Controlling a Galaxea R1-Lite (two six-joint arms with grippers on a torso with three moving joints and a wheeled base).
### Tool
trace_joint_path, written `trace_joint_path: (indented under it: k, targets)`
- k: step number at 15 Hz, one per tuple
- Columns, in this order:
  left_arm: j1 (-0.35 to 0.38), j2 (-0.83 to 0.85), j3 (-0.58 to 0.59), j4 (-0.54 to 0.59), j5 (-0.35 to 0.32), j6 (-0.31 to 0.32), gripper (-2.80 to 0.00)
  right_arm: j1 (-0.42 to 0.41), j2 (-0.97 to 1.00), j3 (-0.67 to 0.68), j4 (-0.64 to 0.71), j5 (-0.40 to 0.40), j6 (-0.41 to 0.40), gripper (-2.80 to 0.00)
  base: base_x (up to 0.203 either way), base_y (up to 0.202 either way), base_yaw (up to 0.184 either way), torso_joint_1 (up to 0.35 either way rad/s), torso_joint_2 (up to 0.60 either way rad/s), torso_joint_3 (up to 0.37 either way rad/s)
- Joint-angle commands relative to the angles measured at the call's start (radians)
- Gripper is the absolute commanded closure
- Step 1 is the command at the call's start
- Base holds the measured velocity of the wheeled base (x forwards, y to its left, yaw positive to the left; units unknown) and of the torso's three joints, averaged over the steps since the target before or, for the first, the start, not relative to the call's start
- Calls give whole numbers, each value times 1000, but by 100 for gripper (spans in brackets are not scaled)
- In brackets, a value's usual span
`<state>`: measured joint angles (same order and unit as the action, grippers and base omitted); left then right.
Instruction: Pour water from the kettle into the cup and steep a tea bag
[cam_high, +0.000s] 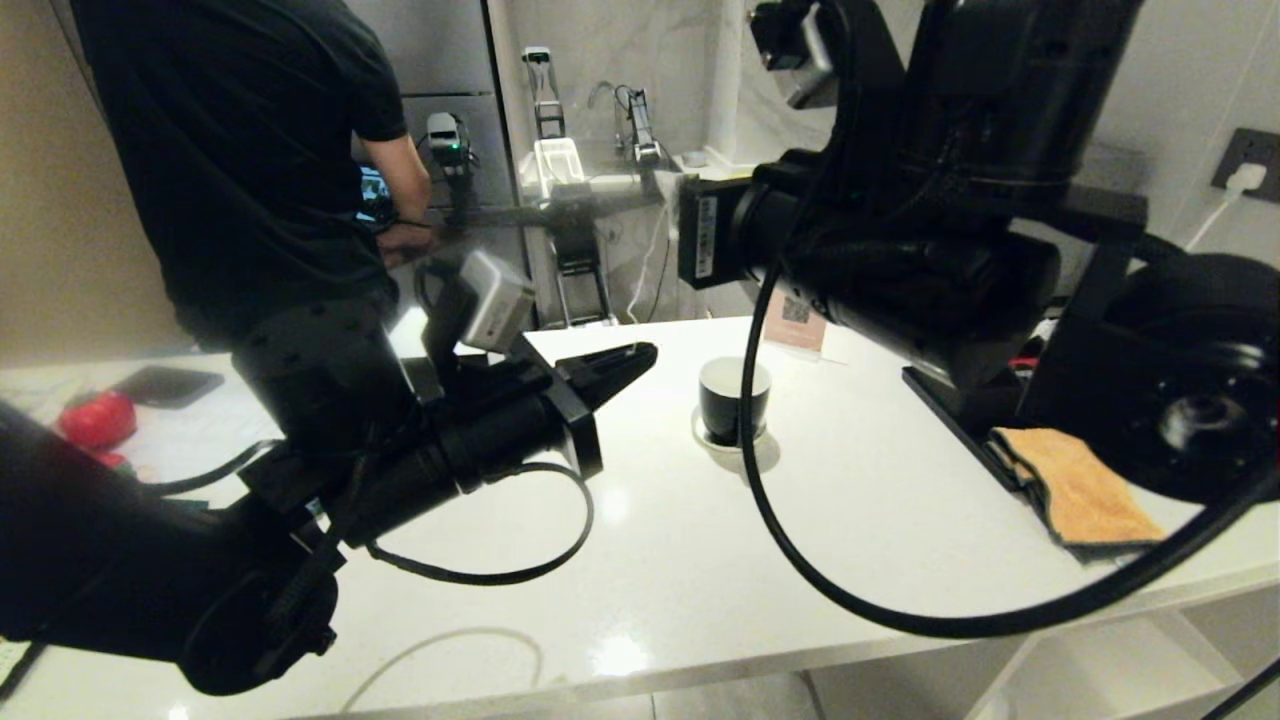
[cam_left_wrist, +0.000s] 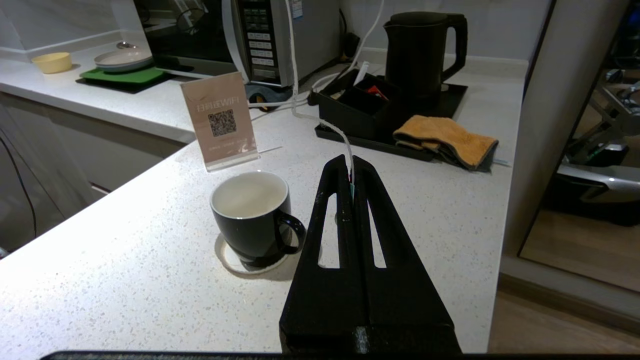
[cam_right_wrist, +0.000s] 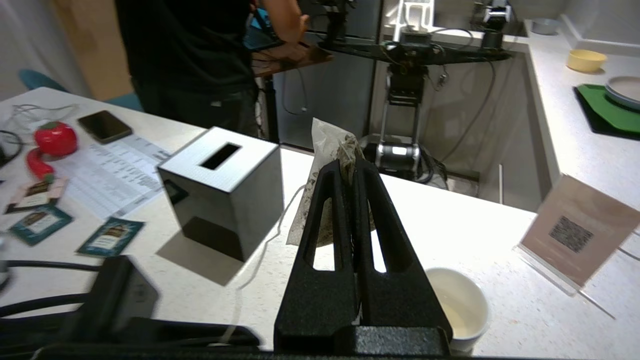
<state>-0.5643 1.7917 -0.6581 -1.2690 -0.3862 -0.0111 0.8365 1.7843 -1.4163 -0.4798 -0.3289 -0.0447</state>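
Tea bag (cam_right_wrist: 334, 150) is being pinched by the closed right gripper (cam_right_wrist: 348, 167) above the counter, beside the cup (cam_right_wrist: 457, 305). String end is being clamped in the closed left gripper (cam_left_wrist: 348, 165). Bag should be centred over the rim before lowering, string kept slack. Pouch: pale, translucent, dark leaf showing, crumpled.

Both arms were matte black, with thick black cables looping beneath them across the lower half of the frame. The left gripper (cam_high: 630, 362) ended in long tapered black fingers (cam_left_wrist: 330, 220) with slotted cut-outs, and a grey camera block (cam_high: 497, 298) sat above its wrist. The right gripper (cam_right_wrist: 348, 172) had matching slotted fingers; a white label (cam_high: 706, 237) marked its arm housing.
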Motion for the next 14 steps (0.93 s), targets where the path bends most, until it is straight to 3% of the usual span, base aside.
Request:
trace_joint_path:
  k: [1,7,14]
  targets:
    - [0,-17,15,-9,-2,0,0,-24,-3,63,-36,-1,0,0,0,0,0,0,0,0]
    - [0,-22,15,-9,-2,-1,0,-42,-5,201,-105,-1,72,0,0,0,0,0,0,0]
    - [-2,-17,17,-7,-2,-1,0,-42,-8,381,-212,-1,92,0,0,0,0,0,0,0]
